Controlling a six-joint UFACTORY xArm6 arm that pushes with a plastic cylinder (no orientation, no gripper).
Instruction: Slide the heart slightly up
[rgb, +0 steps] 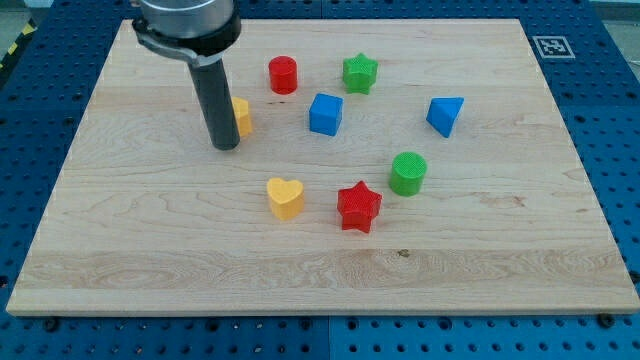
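The yellow heart (285, 197) lies on the wooden board a little below the middle. My tip (226, 146) rests on the board up and to the left of the heart, well apart from it. The rod stands right in front of a yellow block (242, 116), partly hiding it, so its shape is unclear. The red star (359, 207) sits just to the right of the heart.
A red cylinder (283, 75) and a green star (359, 72) sit near the view's top. A blue cube (325, 114) is in the middle. A blue triangular block (445, 115) is at the right. A green cylinder (408, 173) sits beside the red star.
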